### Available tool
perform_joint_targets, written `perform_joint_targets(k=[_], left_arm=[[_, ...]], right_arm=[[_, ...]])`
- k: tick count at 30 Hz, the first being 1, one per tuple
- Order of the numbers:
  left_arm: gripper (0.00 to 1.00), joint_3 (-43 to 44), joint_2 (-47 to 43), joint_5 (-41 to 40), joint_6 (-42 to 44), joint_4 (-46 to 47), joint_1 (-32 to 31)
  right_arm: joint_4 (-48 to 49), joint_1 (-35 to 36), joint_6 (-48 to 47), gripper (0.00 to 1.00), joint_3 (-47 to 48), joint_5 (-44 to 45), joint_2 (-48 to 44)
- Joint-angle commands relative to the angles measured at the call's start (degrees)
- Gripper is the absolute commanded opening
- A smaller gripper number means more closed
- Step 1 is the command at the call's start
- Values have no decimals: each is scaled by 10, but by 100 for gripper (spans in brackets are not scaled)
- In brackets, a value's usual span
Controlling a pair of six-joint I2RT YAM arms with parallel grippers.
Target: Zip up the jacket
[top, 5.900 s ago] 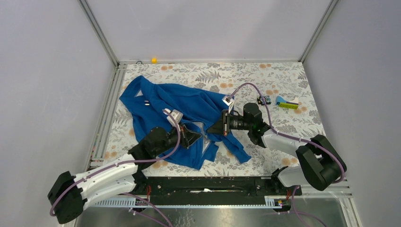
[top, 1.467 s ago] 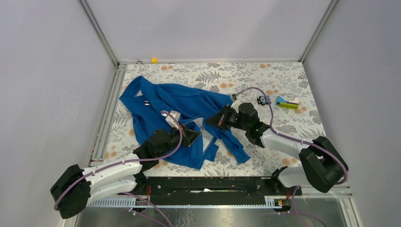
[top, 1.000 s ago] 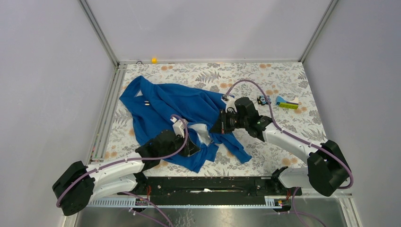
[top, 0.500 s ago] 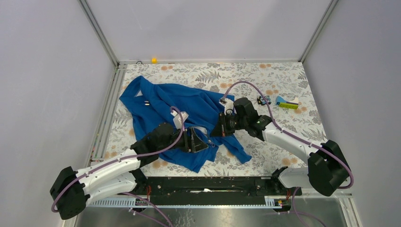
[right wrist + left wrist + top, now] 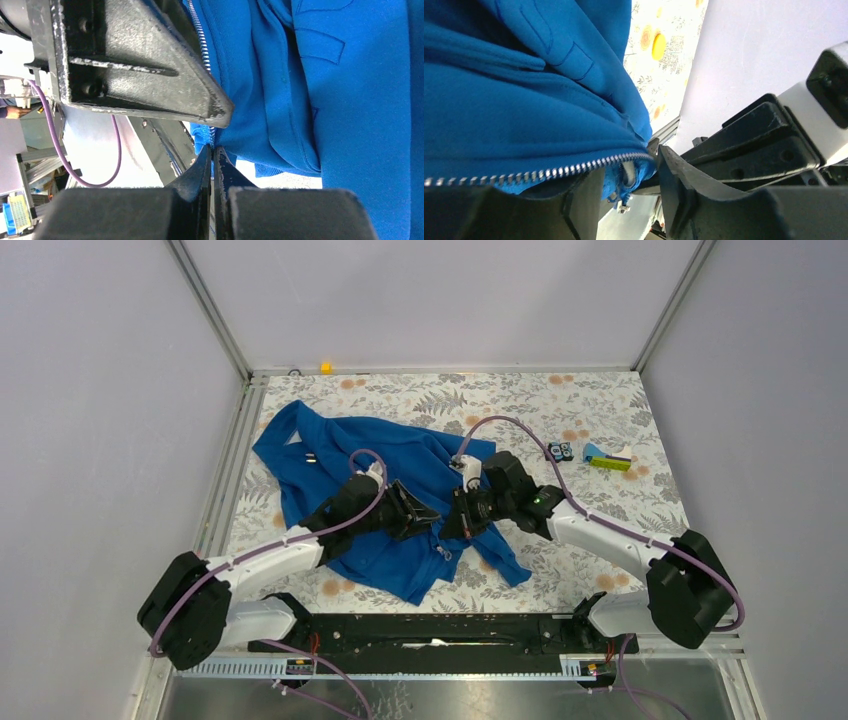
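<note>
Top external: at 4 o'clock on the jacket (image 5: 330, 455), the right end effector (image 5: 449, 528) is clamped on the zipper (image 5: 549, 172) edge, and the left end effector (image 5: 427, 520) stands parted astride it. The jacket lies toward 9 o'clock on the floral bench (image 5: 600, 510), with grey walls (image 5: 420, 300) around.

A floral table (image 5: 600, 400) bears a yellow-green block (image 5: 610, 463) and a dark clip (image 5: 559, 451).

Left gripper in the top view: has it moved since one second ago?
Yes. The left gripper has moved away from the black base rail, farther up the jacket.
</note>
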Motion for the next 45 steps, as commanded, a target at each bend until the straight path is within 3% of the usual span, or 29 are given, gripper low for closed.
perform_joint_targets(k=[1, 9, 10, 13, 17, 23, 26, 30, 34, 39, 43, 45], left_arm=[[41, 44, 15, 10, -23, 61, 2], [38, 37, 27, 16, -18, 74, -2], [35, 32, 30, 24, -20, 90, -2], [16, 13, 41, 54, -24, 158, -2], [0, 2, 52, 84, -15, 203, 7], [0, -50, 56, 113, -71, 300, 26], [0, -62, 55, 120, -80, 316, 29], [0, -63, 55, 121, -76, 320, 29], [0, -61, 55, 125, -77, 328, 29], [0, -59, 50, 125, -70, 321, 29], [0, -61, 53, 128, -70, 324, 30], [0, -61, 53, 130, -70, 328, 30]], right_arm=[[0, 14, -24, 0, 27, 11, -1], [7, 24, -19, 0, 29, 24, 2], [7, 24, -15, 0, 31, 27, 2], [6, 24, 2, 2, 34, 41, -3], [5, 24, 40, 33, 25, 64, -14], [97, -1, 169, 73, -72, 68, -70], [167, -5, 237, 82, -128, 66, -103], [247, -6, 305, 82, -176, 48, -103], [301, -13, 349, 72, -209, 35, -89], [448, -16, 408, 78, -254, 6, -73], [461, -16, 405, 77, -251, 9, -63], [465, -17, 405, 71, -248, 11, -57]])
